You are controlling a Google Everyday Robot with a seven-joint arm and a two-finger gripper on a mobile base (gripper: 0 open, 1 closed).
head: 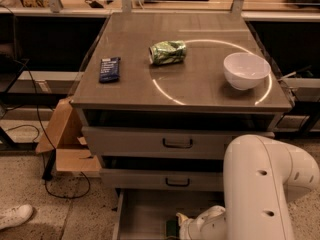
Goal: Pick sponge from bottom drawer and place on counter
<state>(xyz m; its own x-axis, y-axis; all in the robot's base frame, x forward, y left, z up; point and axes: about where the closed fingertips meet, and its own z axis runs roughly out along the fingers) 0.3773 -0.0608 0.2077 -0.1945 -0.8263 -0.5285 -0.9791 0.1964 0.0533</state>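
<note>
Early stage, pick not done: the bottom drawer [142,211] is pulled open, the sponge [171,229] lies inside it with only a small dark green patch showing, and the gripper [183,225] is down in the drawer right at the sponge, touching or just beside it, cannot tell which; cannot tell either whether the gripper is open or closed. Left to do, by my read: secure the sponge, lift it out, set it on the desk [200,91]. Materials: drawer is a shallow pale grey metal tray; desk top is flat, smooth, grey-brown, with a thin white circle line [161,90]; on it a flat dark blue packet [110,69], a crumpled green can [168,52] lying on its side, a glossy round white bowl [246,70]; robot arm [260,184] is a smooth rounded white shell
</note>
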